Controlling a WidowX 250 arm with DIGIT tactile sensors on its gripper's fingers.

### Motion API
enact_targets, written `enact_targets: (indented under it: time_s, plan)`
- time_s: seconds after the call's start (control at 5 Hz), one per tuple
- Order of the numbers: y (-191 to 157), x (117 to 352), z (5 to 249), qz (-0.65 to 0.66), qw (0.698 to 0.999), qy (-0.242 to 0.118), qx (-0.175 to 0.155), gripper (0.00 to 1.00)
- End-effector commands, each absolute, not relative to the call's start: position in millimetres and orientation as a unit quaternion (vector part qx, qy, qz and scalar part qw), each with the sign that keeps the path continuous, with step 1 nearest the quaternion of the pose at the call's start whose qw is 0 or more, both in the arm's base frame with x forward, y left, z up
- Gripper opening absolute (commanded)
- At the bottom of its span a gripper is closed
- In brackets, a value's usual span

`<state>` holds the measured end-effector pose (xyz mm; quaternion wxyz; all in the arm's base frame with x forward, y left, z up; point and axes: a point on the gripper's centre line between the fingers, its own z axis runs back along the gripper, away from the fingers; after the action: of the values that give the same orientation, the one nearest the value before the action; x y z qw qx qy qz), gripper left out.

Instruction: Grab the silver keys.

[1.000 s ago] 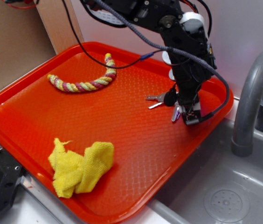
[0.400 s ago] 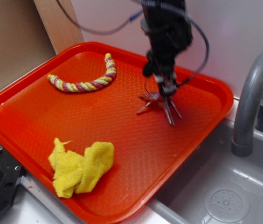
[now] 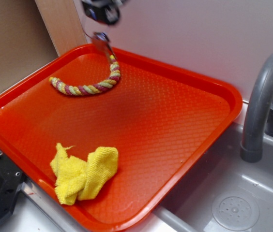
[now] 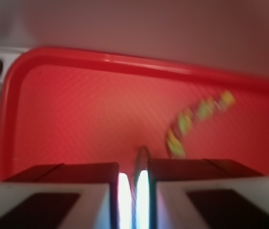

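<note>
Nearest the exterior camera, a crumpled yellow cloth [image 3: 84, 175] lies loose on the front part of the red tray [image 3: 165, 130], clear of everything else. The tray rests on the counter beside a grey sink [image 3: 233, 203] with its faucet [image 3: 265, 104]; nothing shows in the basin. The tray's middle is bare. Farther back, a braided rope toy [image 3: 90, 84] lies curved near the rear rim. Above that rim the gripper [image 3: 100, 36] hangs raised at the top of the view, motion-blurred, with the silver keys [image 3: 105, 48] dangling beneath it, off the tray surface. In the wrist view the jaws are drawn nearly together, pinching a thin dark loop [image 4: 142, 157], judged to be the key ring; the keys themselves are not visible there. The lifted, suspended hold suggests the grasp is made and the task is essentially complete.
</note>
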<state>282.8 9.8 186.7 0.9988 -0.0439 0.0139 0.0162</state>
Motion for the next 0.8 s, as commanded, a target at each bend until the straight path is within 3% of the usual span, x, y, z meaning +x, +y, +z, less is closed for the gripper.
enact_targets:
  time_s: [0.0, 0.2, 0.6]
  plan:
    - [41.3, 232.4, 229.9, 0.06, 0.995, -0.031, -0.067, 0.0]
    - [37.7, 216.8, 225.1, 0.048, 0.996, -0.054, -0.059, 0.0]
    - [31.0, 215.7, 216.3, 0.045, 0.996, -0.051, -0.056, 0.0]
